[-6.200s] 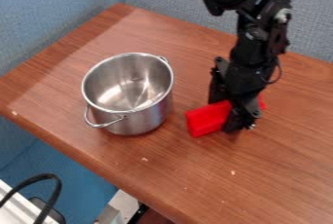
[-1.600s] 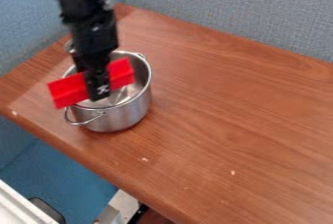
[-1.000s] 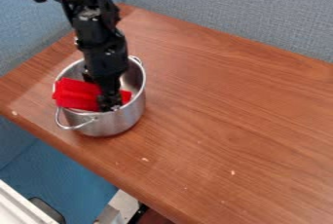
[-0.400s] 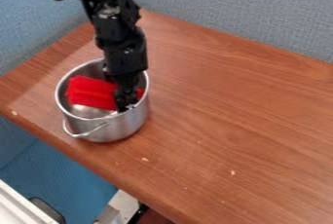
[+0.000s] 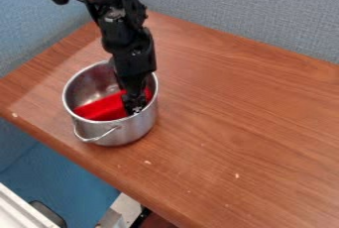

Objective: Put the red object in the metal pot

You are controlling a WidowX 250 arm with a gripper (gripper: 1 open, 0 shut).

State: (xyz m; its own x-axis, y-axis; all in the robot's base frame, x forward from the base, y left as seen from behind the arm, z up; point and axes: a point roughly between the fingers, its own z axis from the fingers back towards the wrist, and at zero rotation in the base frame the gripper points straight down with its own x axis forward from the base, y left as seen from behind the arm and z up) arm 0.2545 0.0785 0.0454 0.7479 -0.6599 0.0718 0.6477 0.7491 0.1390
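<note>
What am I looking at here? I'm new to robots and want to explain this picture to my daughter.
The black machine coming down from the top is one robot arm, ending in gripping fingers. The picture comes from a single camera looking down at the scene from outside the arm. On the wooden table stands a shiny metal pot with a wire handle. A red block lies inside it. The fingers reach into the pot beside the block; whether they still touch it is hard to see.
</note>
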